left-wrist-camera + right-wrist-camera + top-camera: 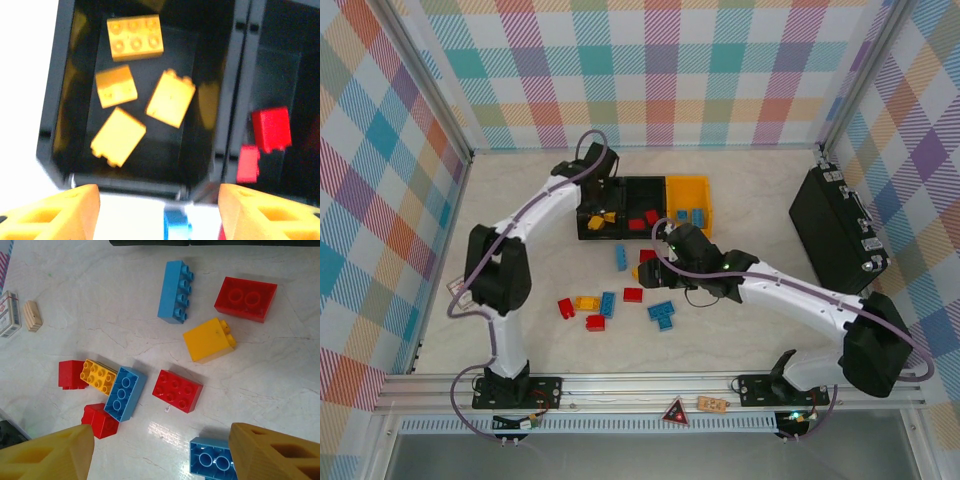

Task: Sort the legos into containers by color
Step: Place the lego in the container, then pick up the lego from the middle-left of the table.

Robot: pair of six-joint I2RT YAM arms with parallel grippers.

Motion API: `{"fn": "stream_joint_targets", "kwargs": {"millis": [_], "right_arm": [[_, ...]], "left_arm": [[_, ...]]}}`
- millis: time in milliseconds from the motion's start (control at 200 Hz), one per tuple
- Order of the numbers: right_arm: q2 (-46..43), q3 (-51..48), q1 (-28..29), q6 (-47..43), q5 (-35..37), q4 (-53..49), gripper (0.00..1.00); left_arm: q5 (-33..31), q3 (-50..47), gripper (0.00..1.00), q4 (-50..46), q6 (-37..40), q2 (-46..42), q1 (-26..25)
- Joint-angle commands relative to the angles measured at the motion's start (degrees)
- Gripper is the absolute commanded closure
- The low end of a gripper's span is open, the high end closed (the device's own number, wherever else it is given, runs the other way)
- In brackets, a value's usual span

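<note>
The containers are three joined bins: a left black bin (pixel 600 222), a middle black bin (pixel 645 200) and a yellow-orange bin (pixel 688 203). My left gripper (pixel 602 213) (pixel 160 200) hangs open and empty over the left black bin (pixel 55 100), which holds several yellow legos (pixel 135 37). Red legos (pixel 270 128) lie in the middle bin, blue ones (pixel 692 216) in the yellow-orange bin. My right gripper (pixel 670 243) (pixel 160 440) is open above loose legos on the table: a red brick (pixel 177 390), a yellow brick (pixel 209 340), a long blue brick (pixel 175 291) and a blue brick (pixel 212 459) beside its right finger.
More loose bricks cluster to the left (pixel 587 305) (pixel 107 390). A large black case (pixel 835 228) stands at the right. A small orange-brown piece and a triangle piece (pixel 675 411) lie at the near rail. A card box (pixel 10 313) and a wooden block (pixel 33 316) sit nearby.
</note>
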Motion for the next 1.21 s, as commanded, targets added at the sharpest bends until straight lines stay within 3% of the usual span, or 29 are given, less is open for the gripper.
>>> {"fn": "stream_joint_targets", "kwargs": {"millis": [0,335,580,815,1200], "right_arm": [[-2.0,-1.7,-0.3,-0.4,-0.3,-0.9,0.28],[-2.3,-3.5,-0.4,0.3,-2.1,1.7,0.28],[-5.1,-6.0,-0.4,1.4,-1.2,2.4,0.28],[-6.1,-7.7,-0.4,2.4,-1.2,3.7,0.28],[-6.2,-7.8,-0.4,2.3,-0.8,3.3,0.28]], "left_arm": [[1.4,-7.6,0.36,0.3,-0.6,-7.3,-0.9],[1.5,-37.5,0.3,7.4,-29.8,-31.1,-3.4],[-3.5,-44.6,0.26,3.6,-45.0,-38.2,-10.3],[-6.5,-47.9,0.21,2.3,-52.0,-38.3,-15.3],[-5.1,-49.7,0.19,7.2,-54.7,-30.8,-17.0]]}}
